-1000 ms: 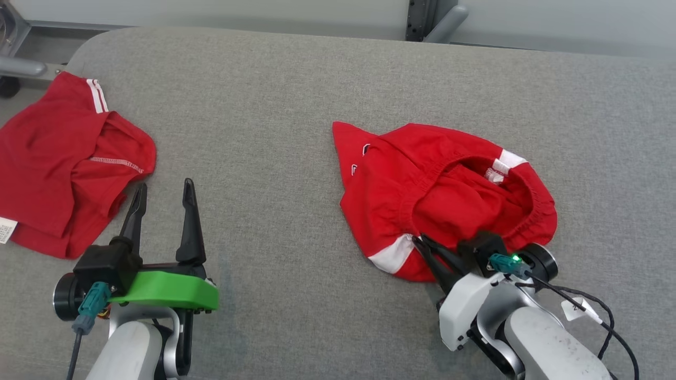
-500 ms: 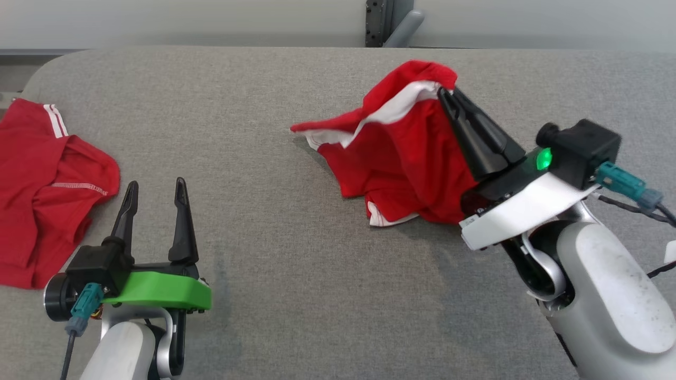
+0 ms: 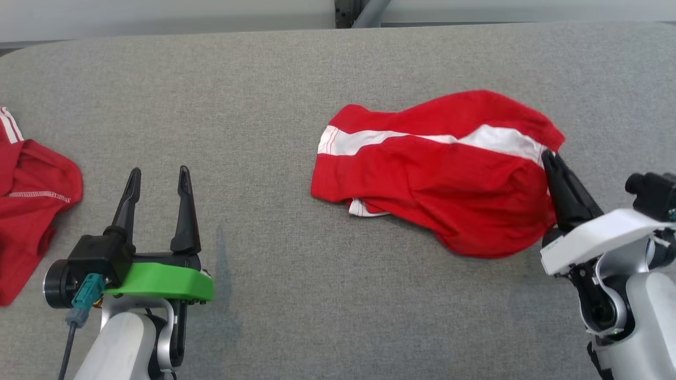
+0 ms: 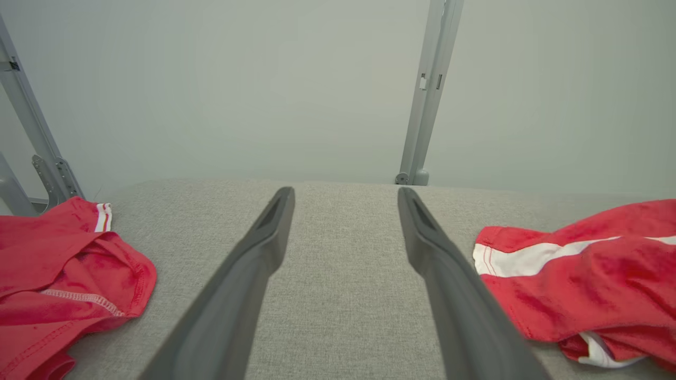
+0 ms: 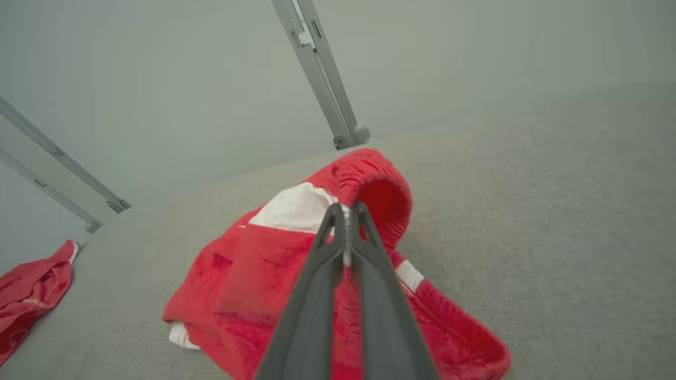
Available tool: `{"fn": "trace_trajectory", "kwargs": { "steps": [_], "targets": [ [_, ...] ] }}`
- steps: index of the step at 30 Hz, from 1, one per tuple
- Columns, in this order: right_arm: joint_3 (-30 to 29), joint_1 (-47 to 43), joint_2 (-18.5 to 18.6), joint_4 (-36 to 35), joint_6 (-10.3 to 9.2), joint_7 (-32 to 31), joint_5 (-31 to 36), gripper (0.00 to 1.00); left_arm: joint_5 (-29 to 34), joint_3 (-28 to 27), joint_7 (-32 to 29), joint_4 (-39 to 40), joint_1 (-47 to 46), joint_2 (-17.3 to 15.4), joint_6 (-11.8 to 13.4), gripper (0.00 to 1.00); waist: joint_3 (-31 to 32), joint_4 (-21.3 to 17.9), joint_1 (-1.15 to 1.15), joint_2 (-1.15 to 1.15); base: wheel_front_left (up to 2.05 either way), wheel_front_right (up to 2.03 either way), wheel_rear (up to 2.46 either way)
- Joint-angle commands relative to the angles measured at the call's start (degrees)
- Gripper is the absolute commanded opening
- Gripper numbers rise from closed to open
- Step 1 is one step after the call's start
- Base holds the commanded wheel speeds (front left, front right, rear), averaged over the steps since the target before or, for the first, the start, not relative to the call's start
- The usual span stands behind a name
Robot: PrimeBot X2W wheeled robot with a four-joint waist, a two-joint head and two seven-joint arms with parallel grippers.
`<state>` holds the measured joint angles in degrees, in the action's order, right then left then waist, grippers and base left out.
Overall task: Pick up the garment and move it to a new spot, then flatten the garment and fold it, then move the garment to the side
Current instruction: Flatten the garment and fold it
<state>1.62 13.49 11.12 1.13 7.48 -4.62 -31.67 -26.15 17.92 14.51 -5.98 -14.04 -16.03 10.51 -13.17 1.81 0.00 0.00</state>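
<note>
Red shorts with a white side stripe [image 3: 433, 174] lie rumpled on the grey padded table, right of centre. My right gripper [image 3: 549, 158] is shut on their right end at the elastic waistband, and the right wrist view shows the fingers [image 5: 346, 221] pinching the red and white cloth [image 5: 296, 211]. My left gripper [image 3: 157, 177] stands open at the lower left, holding nothing, well apart from the shorts. Its wrist view shows the shorts [image 4: 581, 274] off to the right of the spread fingers [image 4: 274, 221].
A second red garment with white stripes [image 3: 29, 206] lies crumpled at the table's left edge, also seen as a red heap [image 4: 58, 279] from the left wrist. Grey metal frame posts [image 4: 428, 89] stand behind the table [image 3: 253, 105]. Bare grey padding lies between the two garments.
My right gripper lifted the shorts by the waistband, swung them over and laid them down stripe-up to the right. The head camera shifted, so the left garment slid toward the frame's edge.
</note>
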Motion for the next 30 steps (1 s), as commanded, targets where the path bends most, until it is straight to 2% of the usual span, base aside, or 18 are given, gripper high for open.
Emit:
{"fn": "trace_trajectory", "kwargs": {
  "steps": [1, 6, 8, 12, 13, 14, 22, 25, 30],
  "targets": [
    [-0.5, -1.2, -0.3, 2.1, 0.01, 0.4, -0.1, 0.0, 0.2, -0.1, 0.0, 0.0, -0.8, -0.3, -0.2, 1.0, -0.9, -0.6, 0.0, 0.0, 0.0, 0.0, 0.0],
    [-0.1, -1.6, -0.5, 10.2, 0.01, 3.5, 0.7, 0.0, 0.3, 0.0, -0.1, -0.1, -1.3, -0.7, -0.1, 1.0, -1.6, -1.3, 0.0, 0.0, 0.0, 0.0, 0.0],
    [0.2, -0.7, 0.5, 12.9, 0.01, 5.2, 2.7, 0.0, 0.3, 0.1, -0.3, -0.2, -1.6, -0.8, -0.2, 1.0, -1.8, -1.6, 0.0, 0.0, 0.0, 0.0, 0.0],
    [1.0, 1.1, 0.1, 15.1, 0.02, 7.6, 3.4, 0.0, 0.3, 0.2, -0.4, -0.4, -2.0, -0.8, -0.2, 1.0, -1.8, -1.9, 0.0, 0.0, 0.0, 0.0, 0.0],
    [1.2, 1.5, 0.1, 15.4, 0.01, 8.4, 3.7, 0.37, 0.2, 0.2, -0.4, -0.4, -2.0, -0.9, -0.2, 1.0, -1.8, -2.0, 0.0, 0.0, 0.0, 0.0, 0.0],
    [1.5, 1.8, 0.2, 15.5, 0.01, 9.0, 4.0, 1.0, 0.1, 0.2, -0.4, -0.5, -1.9, -1.0, -0.2, 1.0, -1.7, -2.1, 0.0, 0.0, 0.0, 0.0, 0.0],
    [-0.9, 0.7, 1.2, 13.7, -0.01, 12.3, 11.8, 1.0, -0.3, 0.5, -0.2, -0.9, -0.7, -0.8, 0.1, 1.0, 0.1, -2.9, 0.0, 0.0, 0.0, 0.0, 0.0],
    [-3.3, -0.2, 0.8, 10.4, 0.0, 12.8, 15.3, 1.0, -0.4, 0.5, -0.2, -1.0, -0.2, -0.9, 0.3, 1.0, 1.1, -3.2, 0.0, 0.0, 0.0, 0.0, 0.0],
    [-3.4, -1.7, -0.8, 3.6, 0.01, 11.2, 19.1, 1.0, -0.8, 0.3, -0.3, -1.1, 0.9, -1.5, 0.7, 1.0, 3.1, -3.8, 0.0, 0.0, 0.0, 0.0, 0.0]
  ]
}}
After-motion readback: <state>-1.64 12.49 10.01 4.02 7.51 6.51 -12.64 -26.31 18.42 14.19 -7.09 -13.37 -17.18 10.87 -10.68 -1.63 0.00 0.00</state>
